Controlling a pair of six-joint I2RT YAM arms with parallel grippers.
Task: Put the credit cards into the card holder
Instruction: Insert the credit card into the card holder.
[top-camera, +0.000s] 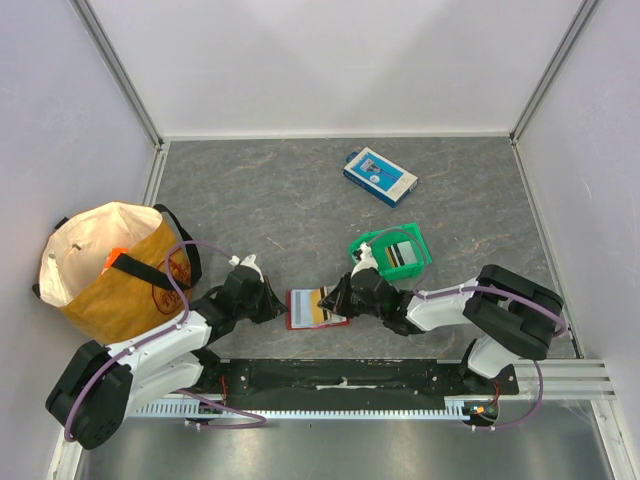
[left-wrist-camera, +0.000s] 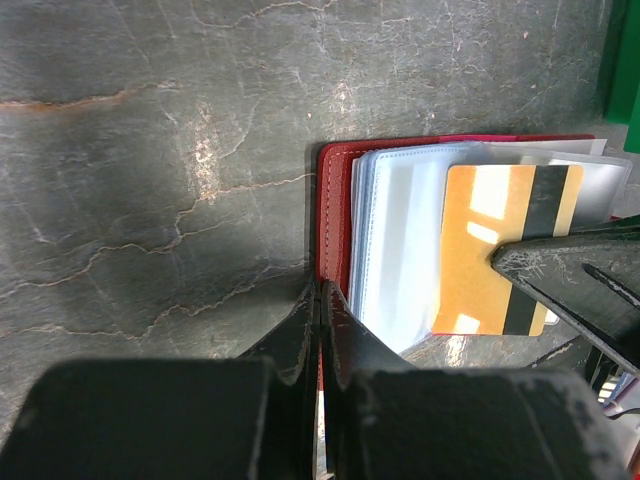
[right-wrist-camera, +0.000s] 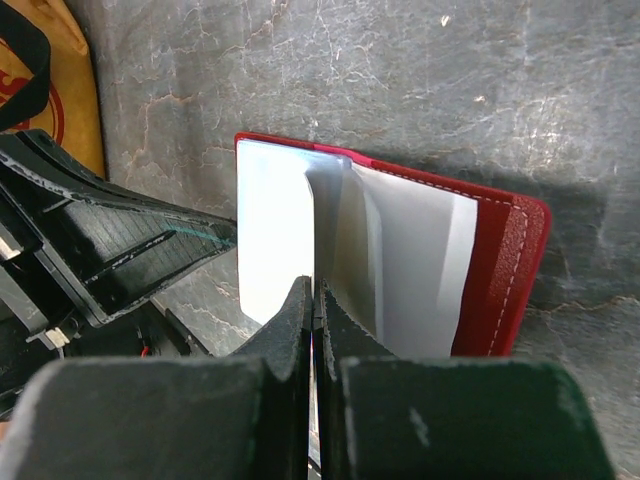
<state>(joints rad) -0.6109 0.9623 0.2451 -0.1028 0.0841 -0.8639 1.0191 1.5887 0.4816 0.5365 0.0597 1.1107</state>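
2 arms reach inward to the card holder (left-wrist-camera: 335, 200), which lies open on the grey table (top-camera: 250, 200) near the front edge, between them. The left gripper (left-wrist-camera: 320, 297) has its fingers pressed together, and the red cover's edge runs into the seam between them, so it pinches the card holder at its left side. The right gripper (right-wrist-camera: 313, 292) also has its fingers pressed together, their tip over the clear sleeves inside the holder; whether a sleeve or a card is caught between them cannot be told. 1 tan-yellow card (left-wrist-camera: 490, 250) with a black stripe lies over the sleeves, and in the left wrist view the right gripper's finger touches its right edge. Behind the right arm and near the holder stands a green bin (top-camera: 365, 248) with more cards (top-camera: 400, 255) in it. A blue-and-white box (top-camera: 380, 176) lies farther back, well apart. A yellow bag (top-camera: 110, 290) stands at the left of the table, beside the left arm.
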